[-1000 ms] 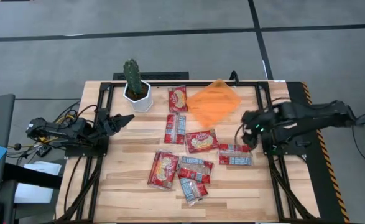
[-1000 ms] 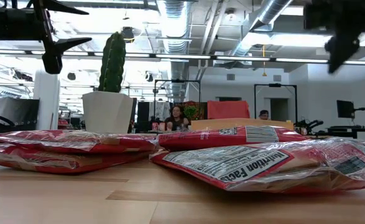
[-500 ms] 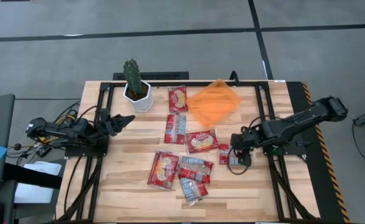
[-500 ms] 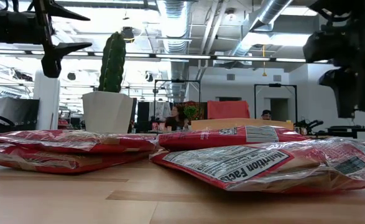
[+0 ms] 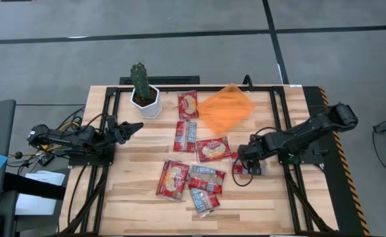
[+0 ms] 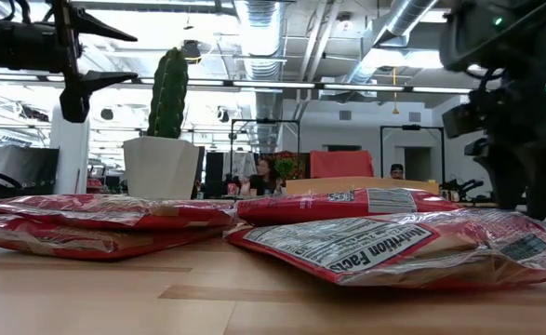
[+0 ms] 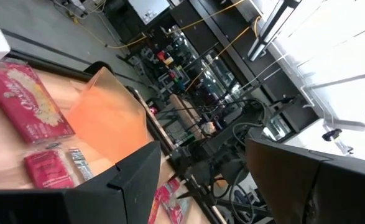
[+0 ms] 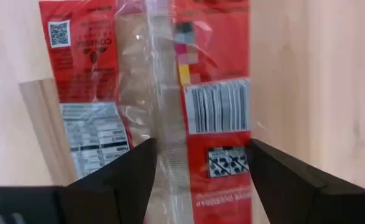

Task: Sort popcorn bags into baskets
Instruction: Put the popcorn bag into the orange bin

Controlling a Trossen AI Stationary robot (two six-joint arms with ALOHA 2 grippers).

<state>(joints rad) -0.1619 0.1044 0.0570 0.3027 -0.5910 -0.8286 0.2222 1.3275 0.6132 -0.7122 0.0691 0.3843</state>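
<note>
While our left gripper [image 5: 135,126] waits with fingers spread at the frame's left, our right gripper [image 5: 243,160] stands right of centre, jaws wide apart over a back-side-up popcorn bag [image 8: 157,99], grasping nothing. Other popcorn bags [image 5: 191,179] lie mid-frame; the orange basket [image 5: 226,107] sits upper centre, near the cactus pot [image 5: 144,96].

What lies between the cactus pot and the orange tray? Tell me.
One popcorn bag, red front up, lies between cactus pot and orange tray, seen in the high view.
</note>
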